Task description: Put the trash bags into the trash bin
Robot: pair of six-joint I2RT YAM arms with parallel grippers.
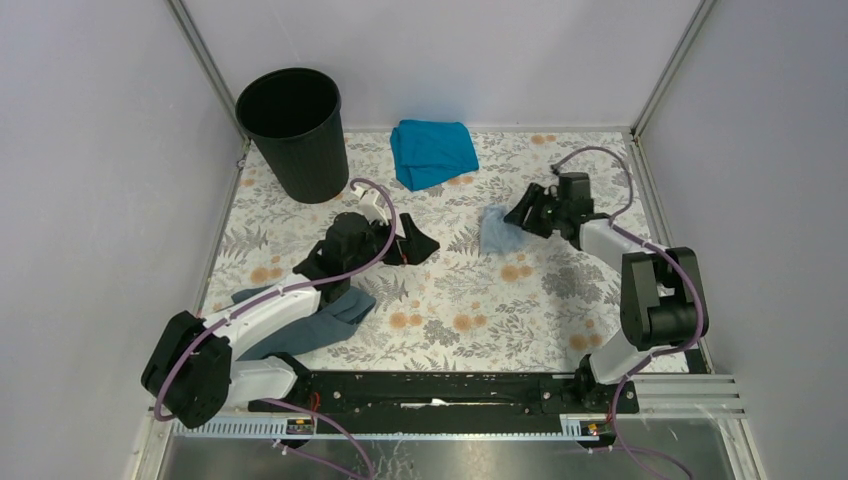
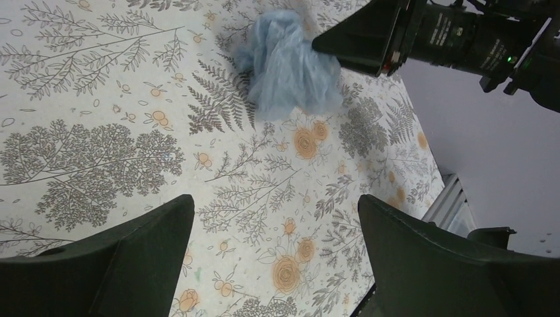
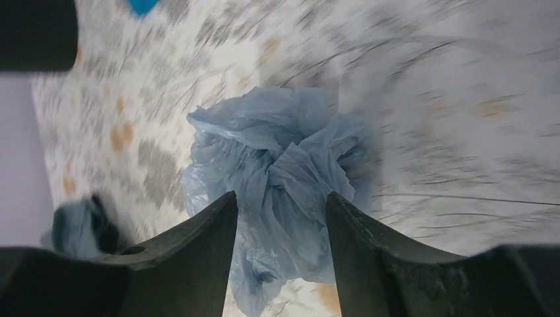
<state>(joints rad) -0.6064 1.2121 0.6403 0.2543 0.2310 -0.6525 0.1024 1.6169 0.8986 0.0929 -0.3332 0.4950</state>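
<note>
One trash bag, pale blue, crumpled: right gripper fingers closing on it, 2 o'clock, just off centre. Trash bin, 11 o'clock, not yet holding it. Left gripper: fingers apart, empty. Carry and drop outstanding.

teal cloth — far edge, slate-grey cloth, floral table cover

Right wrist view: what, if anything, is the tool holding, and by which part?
Nothing yet; the right tool is still closing on the trash bag.
</note>
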